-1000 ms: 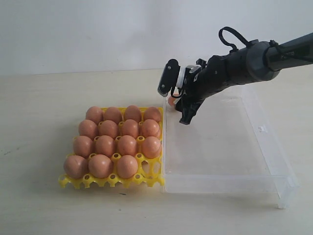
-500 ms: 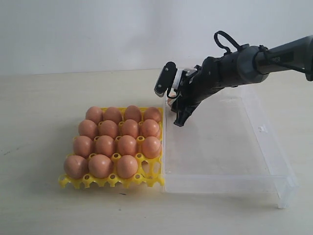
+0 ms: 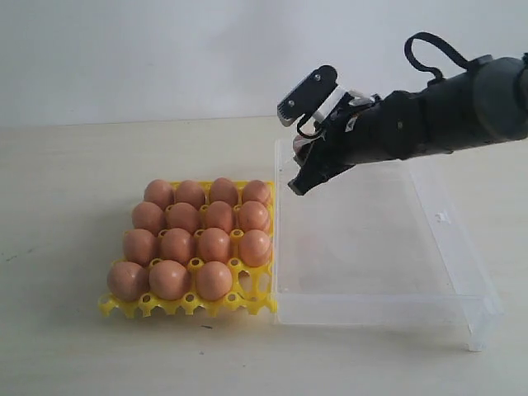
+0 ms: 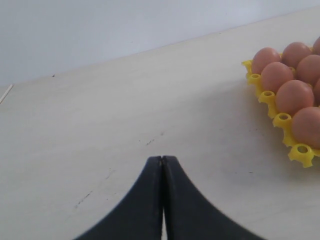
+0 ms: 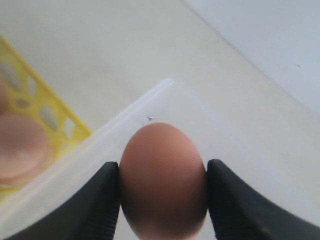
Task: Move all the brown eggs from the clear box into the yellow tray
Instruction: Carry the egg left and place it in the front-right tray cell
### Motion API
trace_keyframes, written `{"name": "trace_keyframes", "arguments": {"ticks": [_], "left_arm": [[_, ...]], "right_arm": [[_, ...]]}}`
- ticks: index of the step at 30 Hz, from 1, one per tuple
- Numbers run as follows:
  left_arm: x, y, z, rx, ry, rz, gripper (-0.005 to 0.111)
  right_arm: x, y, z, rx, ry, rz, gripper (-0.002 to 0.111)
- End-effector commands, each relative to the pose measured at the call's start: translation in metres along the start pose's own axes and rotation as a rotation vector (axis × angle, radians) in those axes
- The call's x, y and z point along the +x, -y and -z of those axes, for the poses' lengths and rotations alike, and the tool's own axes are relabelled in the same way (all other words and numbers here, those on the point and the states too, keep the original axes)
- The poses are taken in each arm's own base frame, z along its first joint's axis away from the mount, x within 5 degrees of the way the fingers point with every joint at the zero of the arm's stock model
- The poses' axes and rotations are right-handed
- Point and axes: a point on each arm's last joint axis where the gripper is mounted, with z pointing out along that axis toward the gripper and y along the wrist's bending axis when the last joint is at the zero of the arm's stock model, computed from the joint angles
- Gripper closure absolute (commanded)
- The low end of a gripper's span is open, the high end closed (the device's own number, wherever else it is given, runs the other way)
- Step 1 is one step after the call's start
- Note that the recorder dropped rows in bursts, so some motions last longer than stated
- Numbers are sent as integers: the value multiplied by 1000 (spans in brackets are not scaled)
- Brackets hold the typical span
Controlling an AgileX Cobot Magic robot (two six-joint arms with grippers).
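My right gripper (image 3: 290, 150) hangs above the far left corner of the clear box (image 3: 379, 307), shut on one brown egg (image 5: 162, 180). Its black fingers (image 5: 102, 200) press the egg's two sides. In the exterior view only a sliver of that egg (image 3: 299, 145) shows between the fingers. The yellow tray (image 3: 252, 302) lies left of the box and holds several brown eggs (image 3: 214, 245); its front right cup is bare. The box holds no egg that I can see. My left gripper (image 4: 162, 159) is shut on nothing, well above bare table, with the tray's edge (image 4: 300, 153) off to one side.
The box's right side wall carries a small latch tab (image 3: 480, 332). A pale wall rises behind the beige table (image 3: 66, 206). The left arm is out of the exterior view.
The right gripper closed on an egg at the box's far left corner and lifted it, the arm swinging up and slightly right. Tray and box have not moved.
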Motion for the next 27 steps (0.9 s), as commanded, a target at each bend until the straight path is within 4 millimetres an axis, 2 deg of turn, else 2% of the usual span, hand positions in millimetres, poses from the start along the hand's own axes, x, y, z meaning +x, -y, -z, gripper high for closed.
{"name": "trace_keyframes", "arguments": {"ticks": [1,6,9,12,19,27], "left_arm": [[-2,0,1,-1,19,1,107],[-2,0,1,-1,19,1,107],[-2,0,1,-1,19,1,107],[-2,0,1,-1,19,1,107],[-2,0,1,-1,19,1,107],[-2,0,1,-1,19,1,107]], "right_arm": [[-5,-27,43,-18,158,-196,108],[-7,-75,78,-216,332,-329,108],[-1,-96,86,-344,399,-399,108],[9,-111,88,-421,390,-413,108],[34,-123,82,-458,321,-457,108],[47,-125,72,-427,271,-486,108]]}}
